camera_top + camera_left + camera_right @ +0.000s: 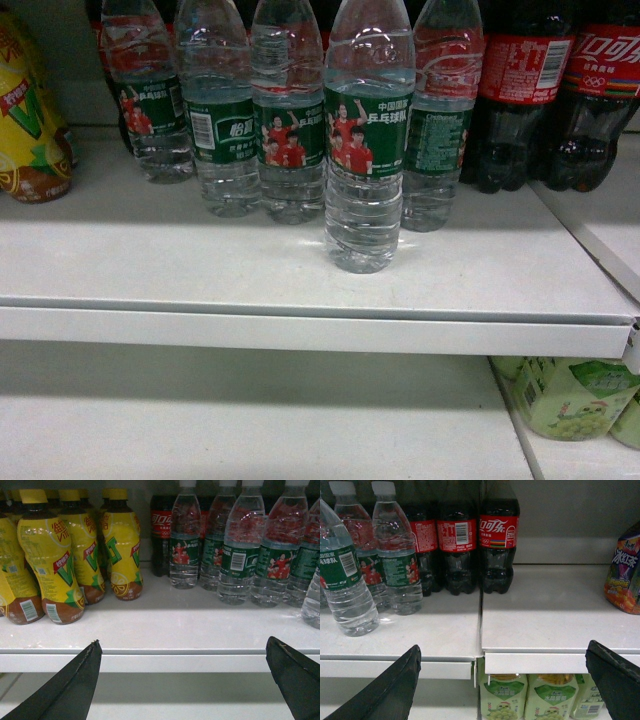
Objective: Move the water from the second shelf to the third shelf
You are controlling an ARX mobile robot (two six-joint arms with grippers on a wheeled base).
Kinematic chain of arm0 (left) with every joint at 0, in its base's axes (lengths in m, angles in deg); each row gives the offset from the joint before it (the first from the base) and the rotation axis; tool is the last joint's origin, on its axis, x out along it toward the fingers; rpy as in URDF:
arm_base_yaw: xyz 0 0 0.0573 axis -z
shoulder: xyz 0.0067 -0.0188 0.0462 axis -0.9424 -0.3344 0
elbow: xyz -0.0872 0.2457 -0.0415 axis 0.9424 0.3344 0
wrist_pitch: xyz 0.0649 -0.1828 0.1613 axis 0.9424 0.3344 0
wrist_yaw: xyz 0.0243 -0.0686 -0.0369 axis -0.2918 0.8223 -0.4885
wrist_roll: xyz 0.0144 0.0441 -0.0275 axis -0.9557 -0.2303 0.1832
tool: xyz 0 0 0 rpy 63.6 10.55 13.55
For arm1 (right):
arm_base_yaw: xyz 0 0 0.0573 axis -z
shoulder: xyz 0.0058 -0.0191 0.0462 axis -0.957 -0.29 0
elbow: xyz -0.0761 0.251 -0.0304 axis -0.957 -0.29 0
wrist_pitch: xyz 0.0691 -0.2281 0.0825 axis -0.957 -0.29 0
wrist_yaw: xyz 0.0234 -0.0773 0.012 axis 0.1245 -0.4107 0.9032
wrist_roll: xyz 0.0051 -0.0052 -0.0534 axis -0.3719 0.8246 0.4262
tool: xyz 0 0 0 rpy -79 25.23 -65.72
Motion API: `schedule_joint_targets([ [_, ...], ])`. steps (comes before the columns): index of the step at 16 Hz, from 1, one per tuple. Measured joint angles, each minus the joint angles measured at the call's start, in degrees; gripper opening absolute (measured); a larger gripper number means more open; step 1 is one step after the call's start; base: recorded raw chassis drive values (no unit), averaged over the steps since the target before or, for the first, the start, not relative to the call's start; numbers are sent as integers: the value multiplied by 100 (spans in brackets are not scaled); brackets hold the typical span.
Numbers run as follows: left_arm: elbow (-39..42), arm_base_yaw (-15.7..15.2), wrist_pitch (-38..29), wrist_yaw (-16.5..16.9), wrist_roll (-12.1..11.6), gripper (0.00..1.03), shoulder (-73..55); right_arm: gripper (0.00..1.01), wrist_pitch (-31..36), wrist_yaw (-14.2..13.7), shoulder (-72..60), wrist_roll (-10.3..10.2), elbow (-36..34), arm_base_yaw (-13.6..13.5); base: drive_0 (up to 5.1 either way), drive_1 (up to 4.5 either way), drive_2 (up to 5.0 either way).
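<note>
Several clear ribbed water bottles with green labels stand on the white shelf (150, 260). One water bottle (367, 140) stands forward of the row, nearest the shelf's front edge; it also shows at the left of the right wrist view (344, 575). Others line up behind it (288, 130), seen too in the left wrist view (239, 555). My left gripper (182, 652) hangs open in front of the shelf edge, holding nothing. My right gripper (503, 655) is open too, in front of the shelf lip, away from the water. Neither gripper shows in the head view.
Dark cola bottles (497, 540) stand right of the water. Yellow tea bottles (50, 555) fill the shelf's left. A colourful drink bottle (625, 575) sits far right. Pale green drink bottles (502, 697) stand on the shelf below (250, 420). A seam (480, 625) splits two shelf boards.
</note>
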Motion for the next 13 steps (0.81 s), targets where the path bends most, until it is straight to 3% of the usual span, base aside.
schedule_joint_targets([
  [13,0,0,0,0,0,98,0,98,0,-2,0,0,0,0,0,0,0],
])
